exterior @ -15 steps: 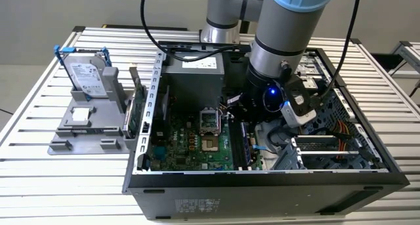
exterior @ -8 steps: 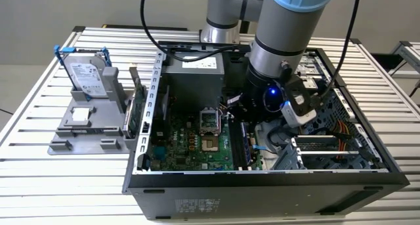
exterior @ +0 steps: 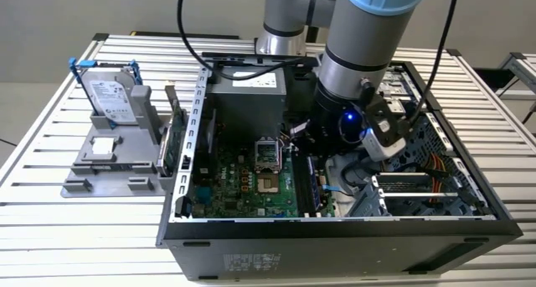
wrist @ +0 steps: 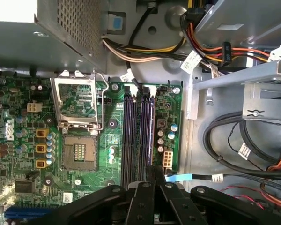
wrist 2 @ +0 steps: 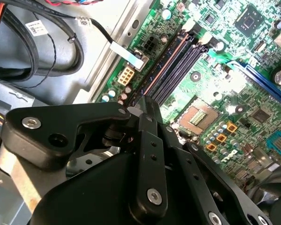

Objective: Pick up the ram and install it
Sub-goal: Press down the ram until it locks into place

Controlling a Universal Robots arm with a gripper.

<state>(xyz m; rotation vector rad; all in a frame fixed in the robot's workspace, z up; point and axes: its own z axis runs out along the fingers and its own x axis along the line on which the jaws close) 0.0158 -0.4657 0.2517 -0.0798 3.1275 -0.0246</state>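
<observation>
The arm reaches down into the open computer case (exterior: pixel 335 227), which sits on the slatted desk (exterior: pixel 50 237). Its gripper (wrist 2: pixel 144 102) hangs right over the bank of memory slots (wrist: pixel 133 136) on the green motherboard (exterior: pixel 243 186).

The fingers (wrist 2: pixel 152 122) are drawn tight together, and as far as I can make out from the second wrist view they are pinched on the near end of the ram (wrist 2: pixel 166 63). It is seen edge-on as a thin line running away from the fingertips along the outermost slot. In the exterior view the ram (exterior: pixel 312 183) is a dark, narrow strip standing on edge in the slot row, just beside the bare metal floor of the case. Whether it is fully seated I cannot tell.

It looks a light thing, stiff along its length but thin. It should tolerate a push straight down and take badly to twisting or bending sideways. The faces carry chips and the lower edge carries contacts, so the safe hold is across the two flat sides near the top edge. A hold near the middle would keep the pressure even. Its smooth faces may slip under a hard push.
</observation>
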